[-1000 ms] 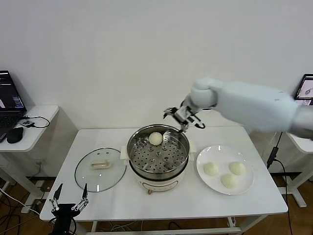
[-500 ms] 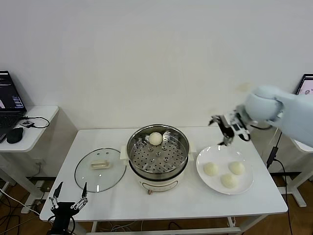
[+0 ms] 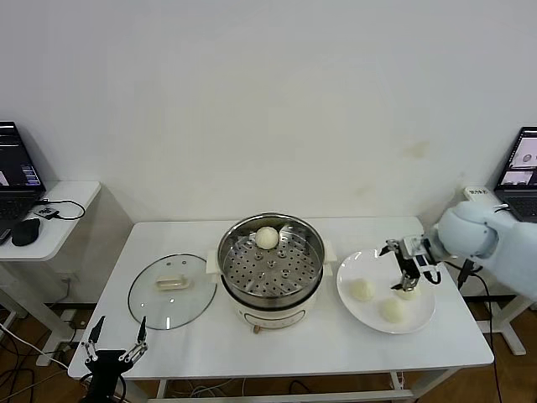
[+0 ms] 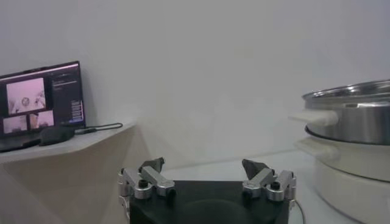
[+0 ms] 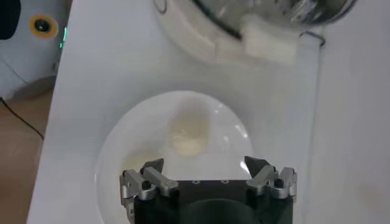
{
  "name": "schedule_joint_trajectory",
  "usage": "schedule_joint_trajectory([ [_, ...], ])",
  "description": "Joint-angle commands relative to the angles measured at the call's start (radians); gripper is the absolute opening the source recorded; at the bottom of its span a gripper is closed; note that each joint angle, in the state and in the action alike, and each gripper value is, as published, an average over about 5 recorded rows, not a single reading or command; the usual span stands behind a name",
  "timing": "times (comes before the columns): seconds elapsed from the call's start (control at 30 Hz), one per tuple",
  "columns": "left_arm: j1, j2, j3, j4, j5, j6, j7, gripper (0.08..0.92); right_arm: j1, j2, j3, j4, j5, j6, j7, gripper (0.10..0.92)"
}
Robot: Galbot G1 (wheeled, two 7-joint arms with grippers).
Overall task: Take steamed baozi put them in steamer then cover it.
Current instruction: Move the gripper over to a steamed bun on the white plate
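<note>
Head view: right gripper (image 3: 409,270) hovers wide open, empty, over the plate (image 3: 424,319) near the desk's right edge — second bun (image 3: 408,290) comes next; it needs lowering, then closing.

The right arm (image 3: 491,243) wears a smooth, rounded shell of pale grey-white plastic, bulbous at the wrist joint. The right gripper (image 3: 409,270) at its end is a small assembly of black and silver parts. In the right wrist view that gripper (image 5: 207,167) shows a black block body with a row of small pale dots along its front edge, and two silver metal finger mounts, each with a dark round screw and a black pointed fingertip (image 5: 256,165). The left gripper (image 4: 206,167) has the same build: black base, silver brackets with dark screws, black tips. In the head view it (image 3: 116,337) looks thin, dark and spindly with silver joints.
</note>
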Motion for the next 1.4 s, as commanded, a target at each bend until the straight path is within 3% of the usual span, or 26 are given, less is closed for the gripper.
schedule_joint_trajectory([
  [0.03,0.002,-0.003,-0.010,0.001,0.000,0.001,0.000,0.823,-0.210,0.088,0.131,-0.148,-0.085,0.011,0.006,0.823],
  [0.43,-0.002,-0.001,-0.023,0.010,-0.002,0.001,0.000,0.823,-0.244,0.220,0.154,-0.260,-0.100,0.030,0.020,0.823],
  [1.03,-0.010,-0.003,-0.023,0.021,-0.002,-0.001,0.000,0.823,-0.248,0.292,0.165,-0.315,-0.108,0.022,0.030,0.817],
  [1.4,-0.007,-0.009,-0.022,0.020,-0.002,-0.002,0.000,0.823,-0.258,0.307,0.176,-0.335,-0.125,0.020,0.024,0.714],
])
